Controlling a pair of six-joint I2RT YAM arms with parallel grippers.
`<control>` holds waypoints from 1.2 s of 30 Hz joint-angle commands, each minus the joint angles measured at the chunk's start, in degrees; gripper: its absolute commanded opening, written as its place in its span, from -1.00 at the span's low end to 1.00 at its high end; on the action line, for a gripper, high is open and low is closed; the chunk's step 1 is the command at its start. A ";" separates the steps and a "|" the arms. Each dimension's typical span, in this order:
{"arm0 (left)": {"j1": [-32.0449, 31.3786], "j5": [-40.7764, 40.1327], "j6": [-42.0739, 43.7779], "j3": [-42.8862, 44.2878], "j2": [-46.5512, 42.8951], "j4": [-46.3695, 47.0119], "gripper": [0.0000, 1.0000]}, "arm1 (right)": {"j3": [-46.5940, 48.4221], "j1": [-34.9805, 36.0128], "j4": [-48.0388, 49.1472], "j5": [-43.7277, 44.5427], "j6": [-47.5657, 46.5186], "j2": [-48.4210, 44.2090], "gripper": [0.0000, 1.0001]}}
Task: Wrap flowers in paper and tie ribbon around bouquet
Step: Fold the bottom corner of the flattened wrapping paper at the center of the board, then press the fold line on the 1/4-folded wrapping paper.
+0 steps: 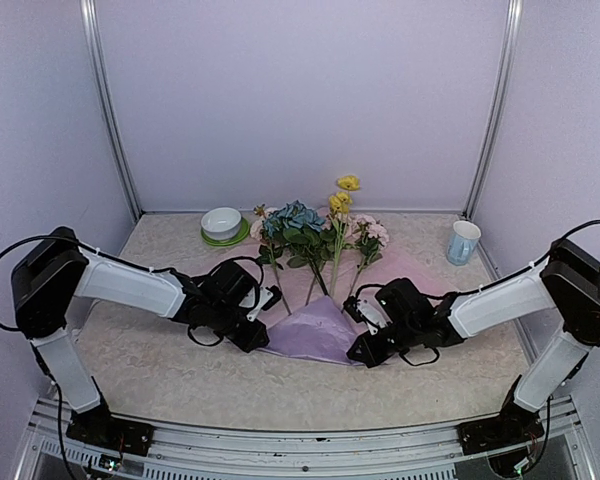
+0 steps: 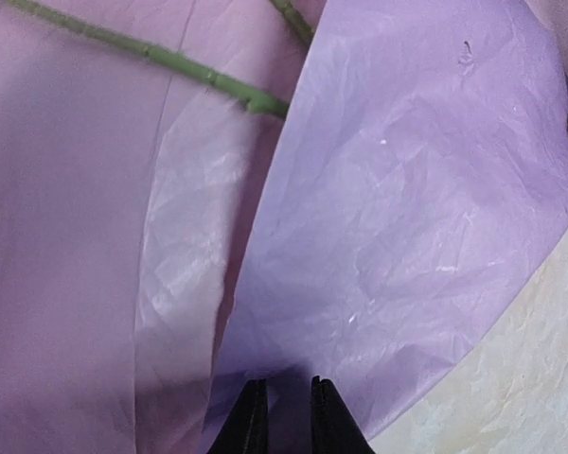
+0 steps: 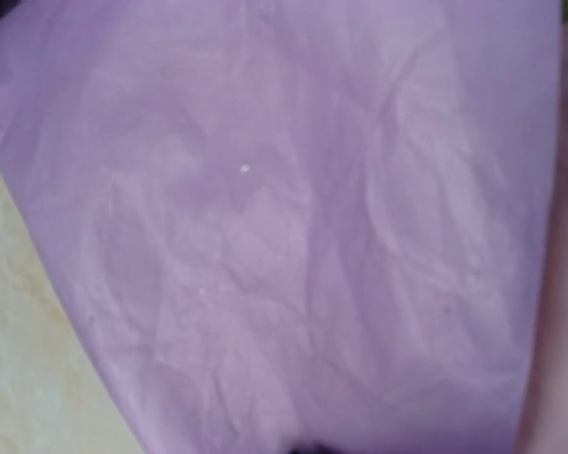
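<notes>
Top external shows us the paper [image 1: 318, 328] low in the middle of the tabletop [image 1: 150, 350], folded over on itself into a lilac shape. The flowers [image 1: 302, 228] lie just above it in the frame. Their blue, yellow and pale pink heads fan toward the back wall, and their stems run down under the folded sheet. Our left hand [image 1: 258, 338] sits low at the paper's left edge and our right hand [image 1: 362, 352] at its lower right edge, so the two face each other across the fold. A white bowl [image 1: 221, 221] on a green plate [image 1: 212, 240] stands at the back left. A pale cup [image 1: 463, 241] stands at the back right. Both are well apart from the paper.

Left wrist view: the fingers [image 2: 249, 421] rise from the bottom edge, close together with a narrow slit between them, right where the edge of the upper flap [image 2: 407, 236] ends. Purple shows in the slit, but we cannot tell whether the sheet is pinched there or only lies beneath. A green stem [image 2: 170, 55] crosses the upper left and disappears under the flap. Bare tabletop shows at lower right.

Right wrist view: blurred, crinkled paper fills nearly everything, with a wedge of tabletop at lower left. Only a dark trace of the right hand shows at the bottom edge. Its fingers are together, and we cannot tell whether any paper is caught between them.
</notes>
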 commanded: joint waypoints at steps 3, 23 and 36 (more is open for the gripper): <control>0.42 0.25 -11.06 -13.91 -8.20 -3.78 -0.66 | -2.47 0.02 -5.14 3.38 0.55 0.40 -0.88; 2.14 2.77 -0.54 9.03 -4.97 -8.29 -0.45 | 8.02 1.96 -20.29 10.49 1.98 1.50 -0.81; -1.38 9.57 13.73 23.20 15.45 -17.01 -0.34 | 10.39 2.34 -20.39 8.76 8.55 -1.16 -0.73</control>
